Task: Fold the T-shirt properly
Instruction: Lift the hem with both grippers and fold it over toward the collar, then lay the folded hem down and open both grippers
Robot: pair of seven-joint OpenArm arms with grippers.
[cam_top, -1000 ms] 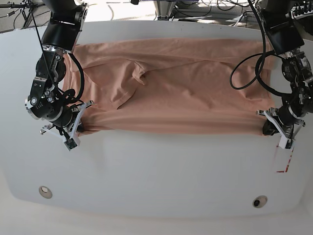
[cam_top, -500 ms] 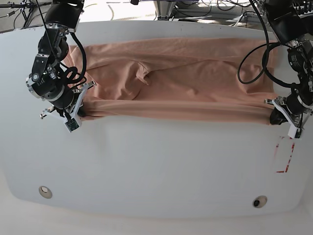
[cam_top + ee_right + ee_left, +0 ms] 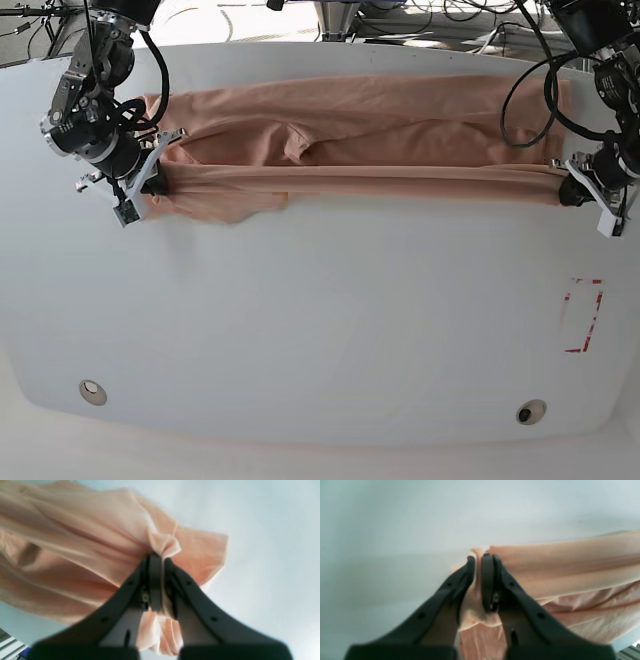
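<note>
so both arms have carried the near edge of the t-shirt [image 3: 350,125] toward the far side of the table [image 3: 320,330]. a second ago that edge lay much nearer the camera in the base view, with a lot more cloth spread flat; now the shirt is a narrow band along the far edge, with the pinched edge stretched taut as a straight fold line between the two grippers.

left gripper [image 3: 568,190] is clamped on the end of the fold at the base view's right; its wrist view shows a wad of pink fabric bunched between the closed jaws. right gripper [image 3: 152,185] is the same at the other end, jaws closed on a pinch of cloth with a sleeve flap hanging past it.

reading: lengthwise fold is mid-travel, roughly half over. a loose flap droops below the fold line near the right gripper, so that end isn't lying clean. can't tell from these views whether the carried layer has touched down yet. looks like the next move needs further travel, then letting go evenly at both ends.
</note>
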